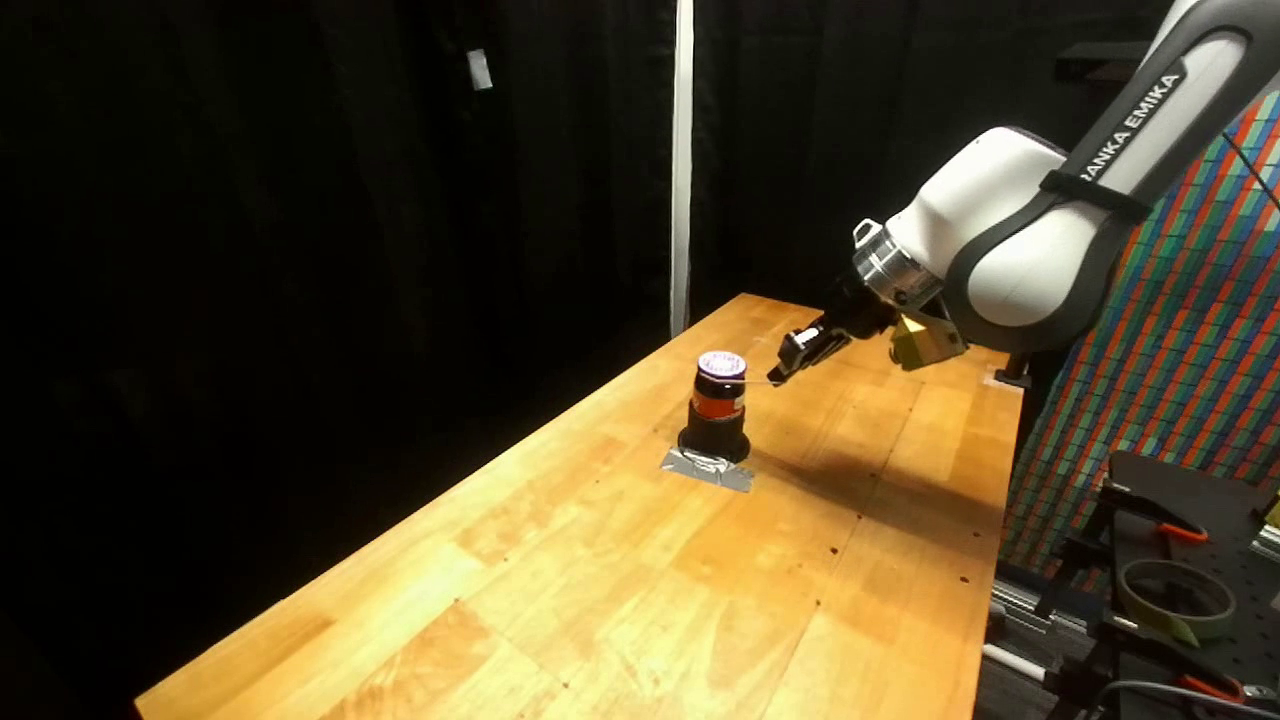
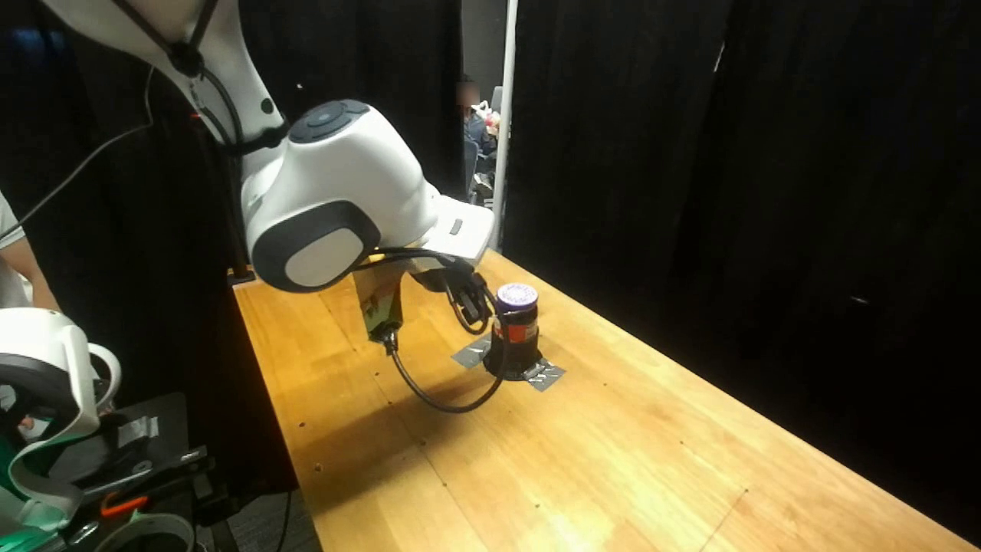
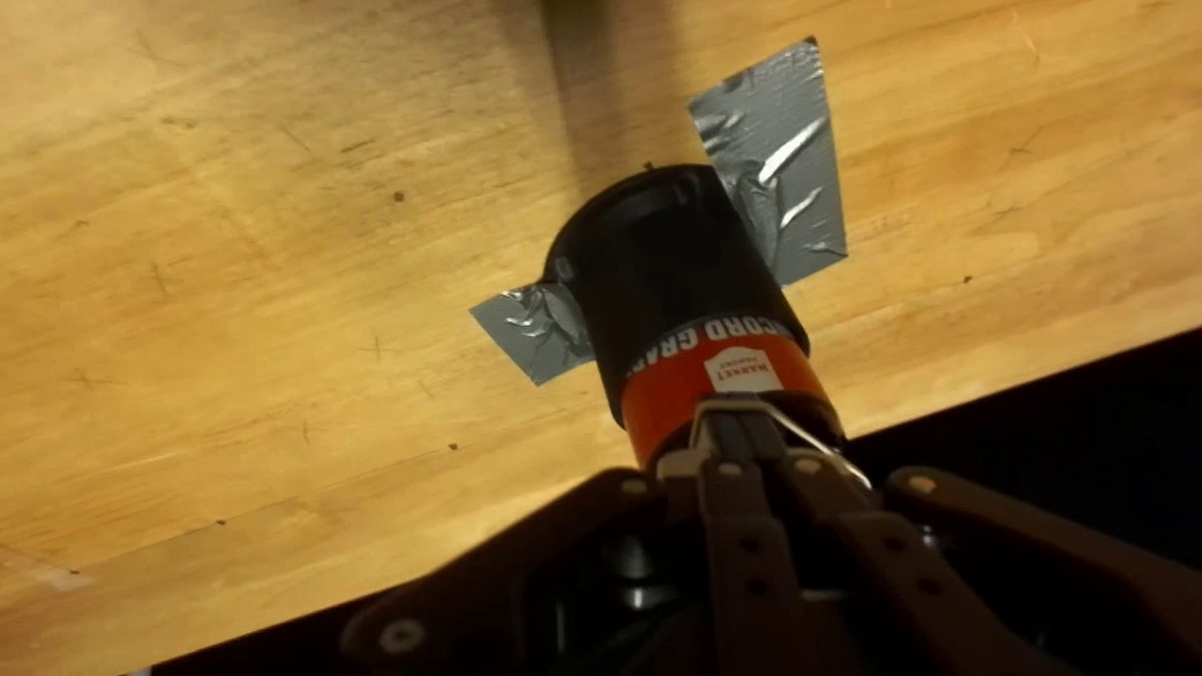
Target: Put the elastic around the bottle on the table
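Note:
The dark bottle [image 1: 718, 405] stands upright in a black base on the wooden table [image 1: 620, 570]. It has an orange-red band and a purple-white lid, and shows in both exterior views [image 2: 520, 331]. In the wrist view the bottle [image 3: 718, 376] is just beyond my fingertips. My gripper [image 1: 778, 376] is beside the bottle's upper part, slightly apart from it. Its fingers [image 3: 739, 413] are shut together. The thin pale elastic [image 1: 750, 382] stretches from the fingertips to the bottle just below the lid. It passes around the fingertips [image 3: 815, 436]. Its far side is hidden behind the bottle.
Grey tape [image 1: 705, 470] fixes the black base to the table. A black cable [image 2: 460, 412] hangs from the wrist in a loop near the bottle. A side cart holds a tape roll [image 1: 1178, 600]. A person stands at the edge of an exterior view [image 2: 17, 257].

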